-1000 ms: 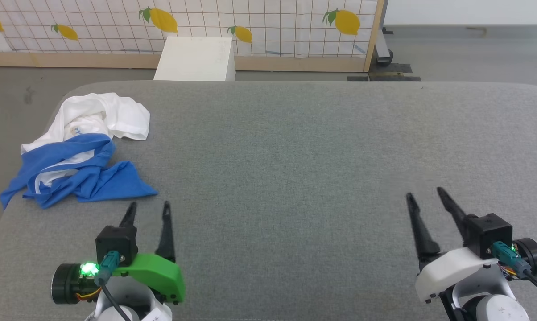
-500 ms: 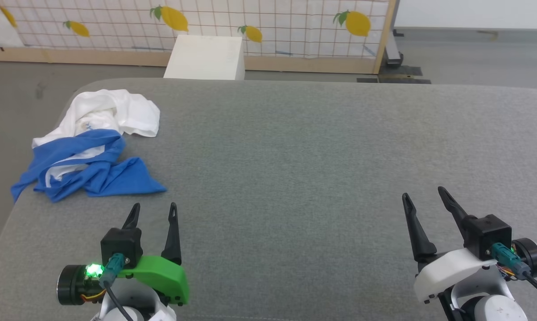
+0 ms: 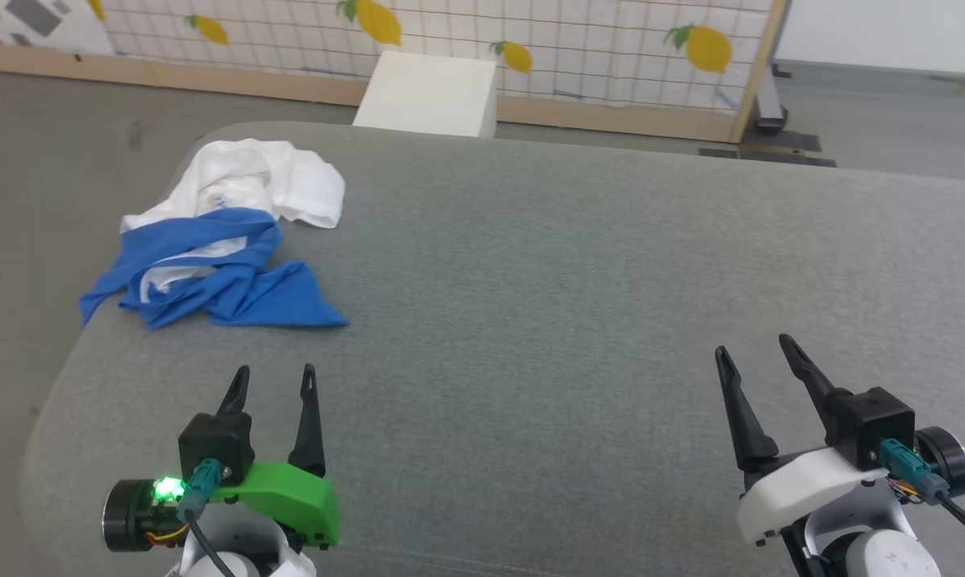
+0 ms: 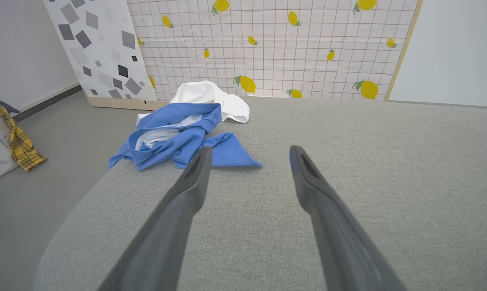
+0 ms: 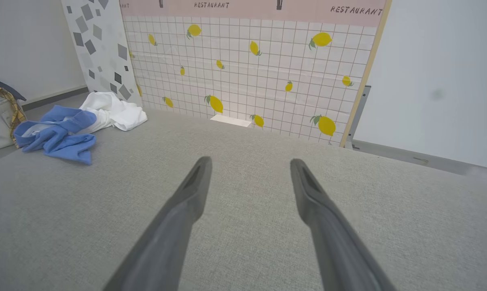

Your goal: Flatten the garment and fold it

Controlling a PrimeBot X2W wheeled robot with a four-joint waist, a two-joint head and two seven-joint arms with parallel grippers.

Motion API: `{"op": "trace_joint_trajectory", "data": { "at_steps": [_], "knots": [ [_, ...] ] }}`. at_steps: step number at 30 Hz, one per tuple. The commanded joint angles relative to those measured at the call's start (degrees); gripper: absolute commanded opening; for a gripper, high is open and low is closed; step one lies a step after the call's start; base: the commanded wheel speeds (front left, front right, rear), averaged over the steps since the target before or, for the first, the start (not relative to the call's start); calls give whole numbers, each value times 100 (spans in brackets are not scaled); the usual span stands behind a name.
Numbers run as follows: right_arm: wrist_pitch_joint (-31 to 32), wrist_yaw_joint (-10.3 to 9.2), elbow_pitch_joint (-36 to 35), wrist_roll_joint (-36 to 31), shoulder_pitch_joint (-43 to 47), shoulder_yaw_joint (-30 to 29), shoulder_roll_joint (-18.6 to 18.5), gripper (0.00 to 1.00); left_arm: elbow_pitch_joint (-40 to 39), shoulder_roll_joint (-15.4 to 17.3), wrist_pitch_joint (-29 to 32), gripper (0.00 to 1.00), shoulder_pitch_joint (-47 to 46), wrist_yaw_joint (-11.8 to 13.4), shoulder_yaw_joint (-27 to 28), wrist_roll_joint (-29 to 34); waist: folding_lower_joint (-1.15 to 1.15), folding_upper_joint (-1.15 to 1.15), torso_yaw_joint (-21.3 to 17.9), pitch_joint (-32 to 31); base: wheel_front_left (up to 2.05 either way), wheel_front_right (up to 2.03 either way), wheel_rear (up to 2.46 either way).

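Head view: the garment (image 3: 226, 240) is lying crumpled at the far-left corner of the grey table (image 3: 530, 280), just ahead of the left gripper (image 3: 276, 370) and well apart from the right gripper (image 3: 751, 344). Left wrist view: the fingers are spreading wide, gripping nothing, with the garment (image 4: 178, 133) just beyond them. Right wrist view: the fingers are likewise gaping empty, with the garment (image 5: 65, 129) sitting far off left.

We see the garment (image 3: 214, 232) crumpled in a heap at about ten o'clock in our head view, near the far left corner of the grey surface (image 3: 547, 272). Its white cloth bunches toward twelve and its bright blue folds spill toward six.
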Motion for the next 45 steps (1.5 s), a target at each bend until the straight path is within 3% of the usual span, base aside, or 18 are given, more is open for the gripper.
{"op": "trace_joint_trajectory", "data": {
  "at_steps": [1,15,45],
  "knots": [
    [-73,-3,31,50,-68,23,4,100,22,50,-65,100,-61,39,-8,-64,0,0,137,-1,0,0,0],
    [-191,-4,105,78,-126,104,6,100,6,134,-175,100,-21,197,-68,-196,0,0,666,2,0,0,0],
    [-478,-7,265,202,-254,226,10,100,98,285,-456,100,25,541,-229,-546,0,0,1426,59,0,0,0]
  ]
}}
